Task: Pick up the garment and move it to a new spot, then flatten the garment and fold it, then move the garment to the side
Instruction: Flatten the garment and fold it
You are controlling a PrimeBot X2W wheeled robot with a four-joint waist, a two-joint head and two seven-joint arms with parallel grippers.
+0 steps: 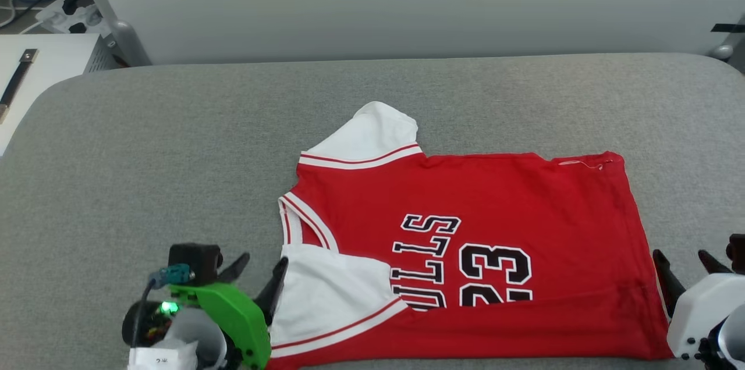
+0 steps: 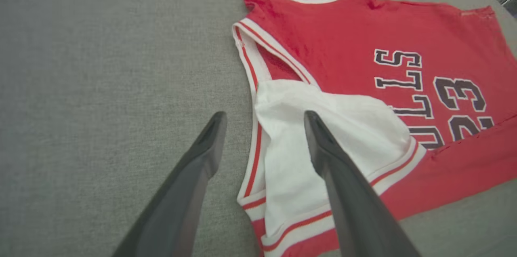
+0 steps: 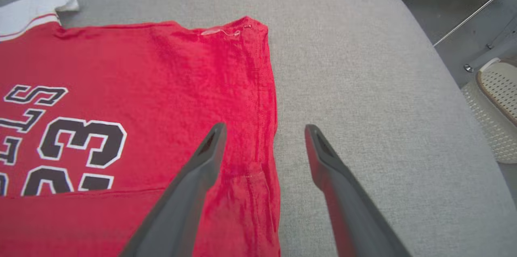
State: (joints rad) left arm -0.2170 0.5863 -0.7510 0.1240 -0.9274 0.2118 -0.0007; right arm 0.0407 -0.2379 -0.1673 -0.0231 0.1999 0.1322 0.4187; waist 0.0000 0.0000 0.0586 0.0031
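garment on table, sleeve seemingly atop front

Open grey surface left of and beyond the garment, wall behind far edge

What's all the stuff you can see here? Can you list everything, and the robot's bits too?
garment: one, red with white sleeves and black print, flat on the grey surface, near edge folded over the print
grey surface: one, grey, under the garment
wall: one, pale, behind the surface
power strip: one, white, far left, among cables
white cabinet: one, white with a dark handle, left of the surface
perforated basket-like thing: one, cream, past the surface's right edge
left gripper: one, dark fingers, open, at the garment's sleeve end, holding nothing
right gripper: one, dark fingers, open, at the garment's hem end, holding nothing
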